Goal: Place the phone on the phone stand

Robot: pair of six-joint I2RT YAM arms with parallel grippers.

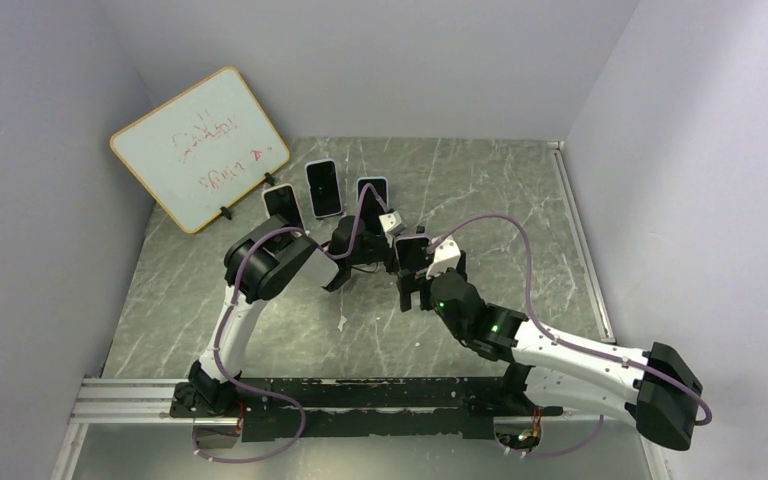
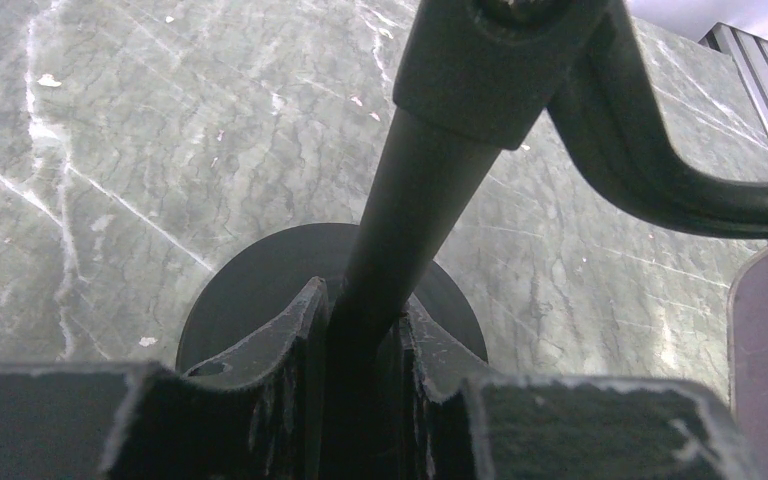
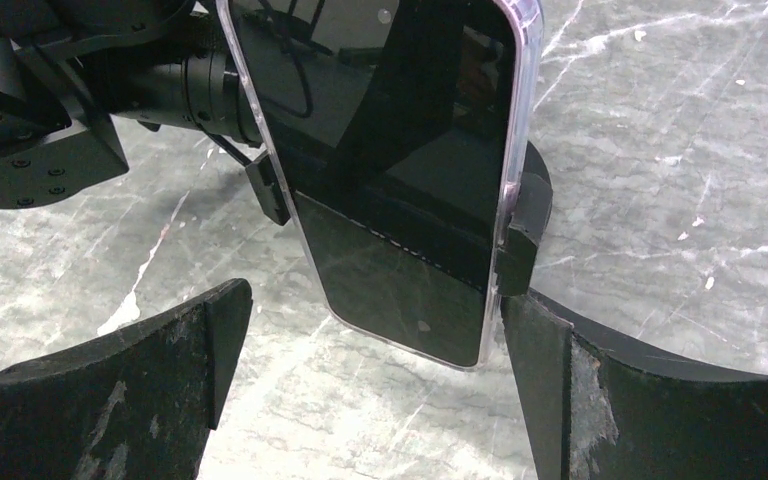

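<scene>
— Where is the phone?
— The phone (image 3: 400,170) is up off the desk (image 1: 520,200), near the middle. It sits in the phone stand (image 2: 400,230), with a clip (image 3: 520,225) of the stand on each side of it. Its screen is dark.
— What are the right jaws doing?
— The right jaws are wide open. One finger (image 3: 570,390) is just beside the phone's bottom corner. The other finger (image 3: 160,390) is well apart from it.
— And the left jaws?
— The left jaws are closed tight on the stand's pole, just above its round base (image 2: 250,290).
— What else is around?
— Behind the stand, three more phones (image 1: 322,188) stand in a row. A whiteboard (image 1: 198,148) with red scribbles stands in the back left corner. The left arm (image 1: 260,270) is right beside the stand, between it and the whiteboard. Purple cables (image 1: 528,265) loop over both arms.
</scene>
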